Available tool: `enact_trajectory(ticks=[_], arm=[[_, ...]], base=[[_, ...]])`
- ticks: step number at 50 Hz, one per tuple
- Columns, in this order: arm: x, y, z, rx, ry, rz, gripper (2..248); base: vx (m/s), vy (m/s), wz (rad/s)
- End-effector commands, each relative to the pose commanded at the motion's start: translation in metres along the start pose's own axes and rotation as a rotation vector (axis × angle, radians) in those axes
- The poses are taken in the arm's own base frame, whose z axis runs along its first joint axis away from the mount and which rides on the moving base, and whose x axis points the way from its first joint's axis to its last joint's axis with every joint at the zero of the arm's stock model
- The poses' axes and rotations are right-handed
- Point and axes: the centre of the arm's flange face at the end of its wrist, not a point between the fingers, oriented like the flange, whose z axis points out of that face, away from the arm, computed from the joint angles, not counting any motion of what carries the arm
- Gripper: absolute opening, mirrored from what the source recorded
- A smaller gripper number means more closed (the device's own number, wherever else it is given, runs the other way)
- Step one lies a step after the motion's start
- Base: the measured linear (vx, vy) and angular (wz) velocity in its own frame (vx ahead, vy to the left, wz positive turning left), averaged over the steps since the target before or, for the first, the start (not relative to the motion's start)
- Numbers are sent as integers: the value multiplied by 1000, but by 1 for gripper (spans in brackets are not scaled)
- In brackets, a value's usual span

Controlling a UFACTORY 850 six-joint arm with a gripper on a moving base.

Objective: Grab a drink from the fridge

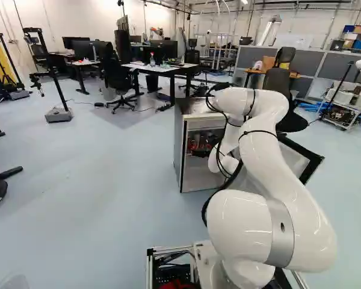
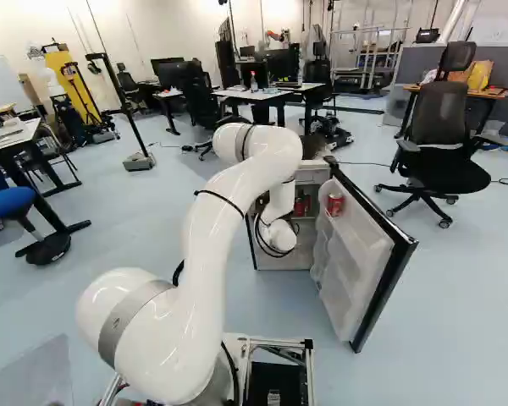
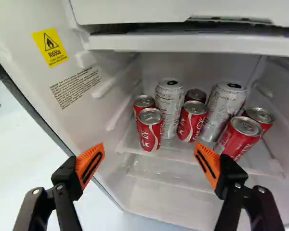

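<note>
The fridge door (image 2: 349, 245) is open and the hand (image 3: 150, 145) stands with fingers apart, holding nothing, facing drink cans (image 3: 150, 134) grouped on the shelf (image 3: 178, 153), the nearest by its front edge; grasping and removing one remain outstanding.

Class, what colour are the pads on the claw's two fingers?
Orange, with dark slots; the wrist view shows the pads best.
</note>
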Motion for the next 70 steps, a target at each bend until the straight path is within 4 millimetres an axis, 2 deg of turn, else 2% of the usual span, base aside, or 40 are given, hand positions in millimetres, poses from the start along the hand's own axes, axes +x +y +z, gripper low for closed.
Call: enact_trajectory(ticks=[18,41,42,46,47,52,53,57,58,70], arm=[[-24,12,24,61,18,-38,247],[-24,11,25,79,20,-46,245],[-24,11,25,79,20,-46,231],[-24,11,25,79,20,-46,231],[-24,11,25,79,20,-46,218],[-24,11,25,79,20,-46,218],[-24,11,25,79,20,-46,206],[-24,11,25,79,20,-46,206],[-24,11,25,79,20,-46,195],[-24,11,25,79,20,-46,193]], base=[[0,0,0],[0,0,0],[0,0,0],[0,0,0],[0,0,0],[0,0,0],[0,0,0],[0,0,0],[0,0,0],[0,0,0]])
